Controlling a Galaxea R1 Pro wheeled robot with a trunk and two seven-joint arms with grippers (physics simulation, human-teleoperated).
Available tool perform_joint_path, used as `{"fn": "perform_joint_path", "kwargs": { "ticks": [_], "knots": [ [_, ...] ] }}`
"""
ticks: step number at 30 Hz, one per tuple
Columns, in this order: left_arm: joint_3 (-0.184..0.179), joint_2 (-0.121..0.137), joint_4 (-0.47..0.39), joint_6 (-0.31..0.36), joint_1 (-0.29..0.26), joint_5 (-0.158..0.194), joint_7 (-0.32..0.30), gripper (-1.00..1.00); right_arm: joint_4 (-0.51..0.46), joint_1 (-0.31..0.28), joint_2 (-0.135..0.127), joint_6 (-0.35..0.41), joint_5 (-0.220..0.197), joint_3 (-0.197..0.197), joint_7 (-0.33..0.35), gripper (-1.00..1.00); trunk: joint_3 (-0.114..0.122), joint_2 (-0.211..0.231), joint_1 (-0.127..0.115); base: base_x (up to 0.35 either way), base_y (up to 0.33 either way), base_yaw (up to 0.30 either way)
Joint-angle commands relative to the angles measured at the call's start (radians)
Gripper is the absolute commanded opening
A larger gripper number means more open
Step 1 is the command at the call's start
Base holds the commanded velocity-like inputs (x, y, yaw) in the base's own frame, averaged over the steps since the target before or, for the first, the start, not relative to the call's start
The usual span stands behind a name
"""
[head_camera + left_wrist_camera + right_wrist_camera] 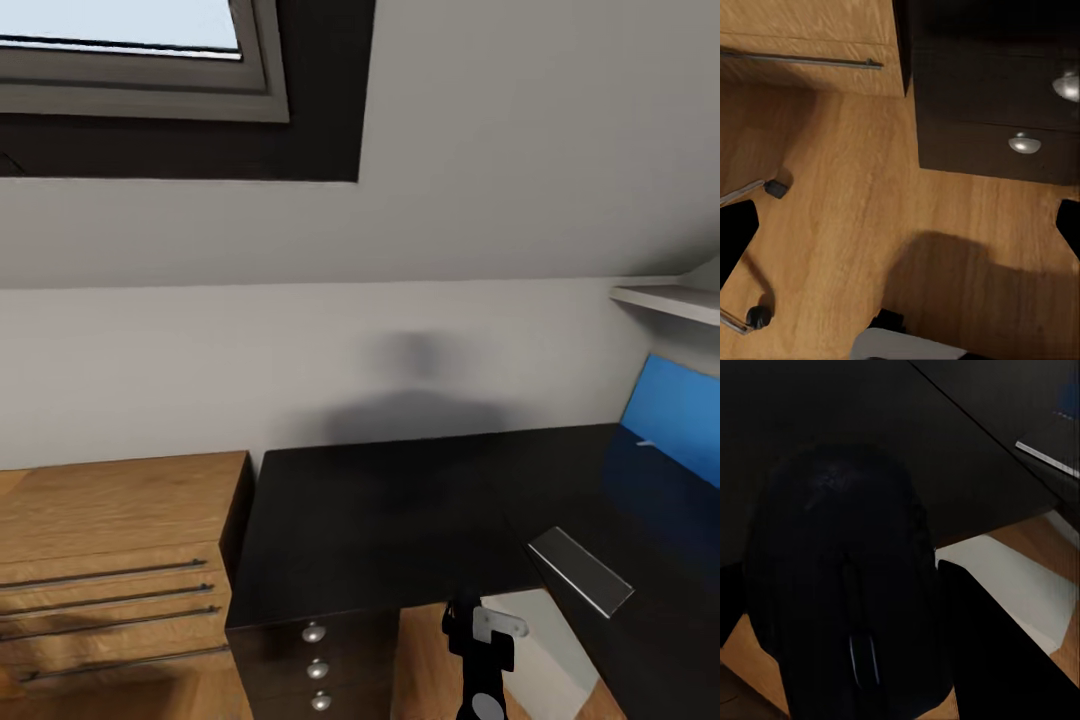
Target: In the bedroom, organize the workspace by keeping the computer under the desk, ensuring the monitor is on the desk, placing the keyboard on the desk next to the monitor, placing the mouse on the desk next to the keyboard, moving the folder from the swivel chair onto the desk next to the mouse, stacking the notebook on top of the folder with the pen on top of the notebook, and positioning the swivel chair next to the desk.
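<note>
In the right wrist view a black mouse (847, 585) with a scroll wheel sits between the dark fingers (982, 645) of my right gripper (855, 607), which is shut on it. From the head, that right gripper (478, 640) hangs just in front of the black desk (380, 510), near its front edge. My left gripper (904, 225) is open over the wood floor, with nothing between its fingers. Beside it are the chrome legs and black casters of the swivel chair (757, 315). The monitor, keyboard, computer, folder, notebook and pen are out of view.
A wooden drawer chest (110, 540) stands left of the desk. Black drawers with round silver knobs (314, 632) sit under the desk's left end. A grey plate (580, 570) lies at the desk's inner corner, a white leg (530, 660) below it. A bright blue panel (680, 410) stands at the far right.
</note>
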Motion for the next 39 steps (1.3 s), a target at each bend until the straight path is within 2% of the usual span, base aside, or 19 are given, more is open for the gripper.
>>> {"fn": "perform_joint_path", "kwargs": {
  "ticks": [1,4,6,13,15,17,19,29,39],
  "knots": [
    [-0.011,0.001,0.007,-0.007,-0.002,0.01,-0.025,1.0,0.0,-0.002,-0.001,-0.009,-0.014,0.006,-0.004,-1.0,-0.002,-0.002,0.001,0.0,0.0,-0.263],
    [-0.016,-0.003,0.041,-0.007,-0.002,0.012,-0.079,1.0,0.0,-0.002,-0.001,-0.009,-0.014,0.006,-0.004,-1.0,-0.002,-0.002,0.001,0.0,0.0,-0.263],
    [-0.015,-0.004,0.061,-0.007,-0.002,0.013,-0.093,1.0,0.0,-0.002,-0.001,-0.009,-0.014,0.006,-0.004,-1.0,-0.002,-0.002,0.001,0.0,0.0,-0.263],
    [-0.015,-0.01,0.087,-0.007,-0.002,0.014,-0.108,1.0,0.0,-0.002,-0.001,-0.009,-0.014,0.006,-0.004,-1.0,-0.002,-0.002,0.001,0.0,0.0,-0.263],
    [-0.016,-0.023,0.116,-0.006,-0.002,0.014,-0.108,1.0,0.001,-0.002,-0.001,-0.009,-0.013,0.006,-0.003,-1.0,-0.002,-0.002,0.001,0.0,0.0,-0.263],
    [-0.012,-0.05,0.157,-0.007,-0.002,0.012,-0.108,1.0,0.006,-0.002,-0.001,-0.009,-0.013,0.006,-0.002,-1.0,-0.002,-0.002,0.001,0.0,0.0,-0.263],
    [-0.011,-0.061,0.175,-0.007,-0.002,0.011,-0.108,1.0,0.01,-0.002,-0.001,-0.009,-0.013,0.006,-0.002,-1.0,-0.002,-0.002,0.001,0.0,0.0,-0.263],
    [-0.009,-0.067,0.188,-0.009,-0.002,0.008,-0.108,1.0,0.012,-0.002,-0.001,-0.009,-0.014,0.006,-0.003,-1.0,-0.002,-0.002,0.001,0.0,0.0,-0.252],
    [-0.009,-0.067,0.188,-0.009,-0.002,0.008,-0.108,1.0,0.011,-0.002,-0.001,-0.009,-0.015,0.006,-0.006,-1.0,-0.002,-0.002,0.001,0.0,0.0,-0.029]
  ]
}}
